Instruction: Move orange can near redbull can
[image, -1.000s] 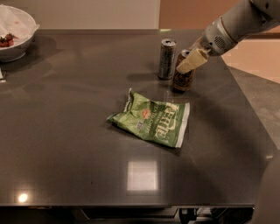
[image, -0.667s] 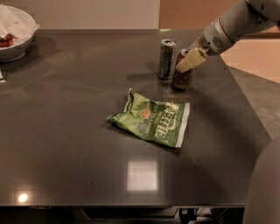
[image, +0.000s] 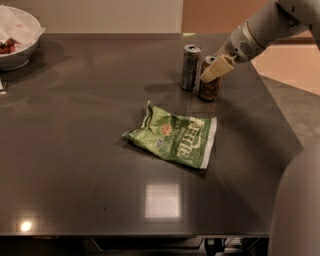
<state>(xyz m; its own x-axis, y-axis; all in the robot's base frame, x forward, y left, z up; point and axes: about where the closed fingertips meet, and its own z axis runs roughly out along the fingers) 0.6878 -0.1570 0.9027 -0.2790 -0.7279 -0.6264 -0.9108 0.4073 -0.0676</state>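
Note:
The orange can (image: 208, 89) stands upright on the dark table (image: 75, 150), just right of the slim silver-grey redbull can (image: 190, 67), almost touching it. My gripper (image: 215, 69) comes in from the upper right on a grey arm (image: 260, 30) and sits at the orange can's top, covering its upper part. The redbull can stands upright and free.
A green crumpled chip bag (image: 173, 137) lies flat in front of the cans, mid-table. A white bowl (image: 17, 37) with red food is at the far left corner. The table's right edge runs close to the cans. A grey robot part (image: 297, 210) fills the bottom right.
The gripper and both cans stay almost where they were. A grey robot part has come further into view at the bottom right.

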